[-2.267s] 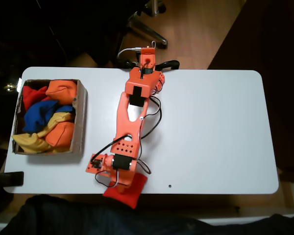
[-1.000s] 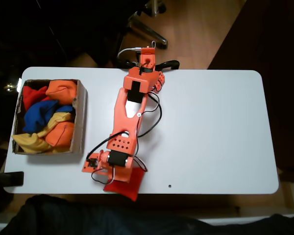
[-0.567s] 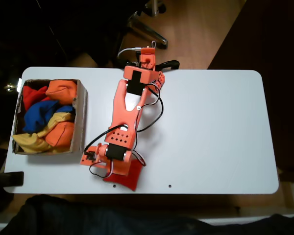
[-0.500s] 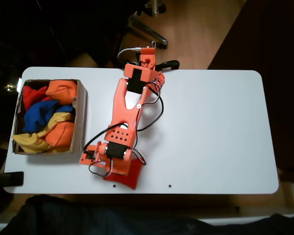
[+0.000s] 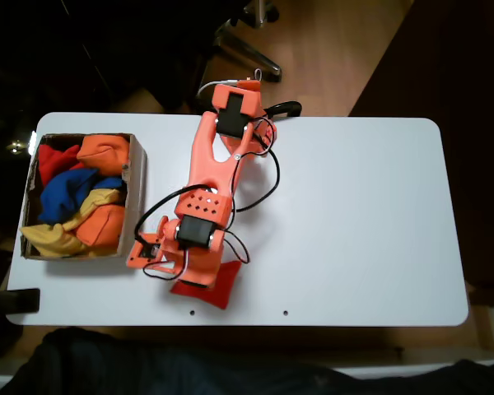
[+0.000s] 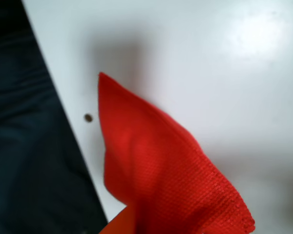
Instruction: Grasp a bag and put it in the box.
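Observation:
The red bag (image 5: 215, 287) hangs from my orange gripper (image 5: 195, 278) near the table's front edge in the fixed view. The gripper is shut on the bag's upper left part. In the wrist view the bag (image 6: 156, 175) droops as a pointed red fold above the white table and casts a soft shadow, so it looks lifted. An orange finger (image 6: 118, 225) shows at that view's bottom edge. The brown cardboard box (image 5: 137, 197) stands at the table's left end, to the left of the gripper.
The box holds orange (image 5: 105, 152), blue (image 5: 70, 189) and yellow (image 5: 53, 239) beanbags, plus a red one (image 5: 56, 155) in its back corner. Black cables loop beside the arm (image 5: 263, 189). The table's front edge (image 5: 230, 324) borders dark cloth. White tabletop stretches to the right.
The arm has drawn back and swung left toward the box. The bag, which overhung the front edge, came along with the gripper and now lies wholly over the table.

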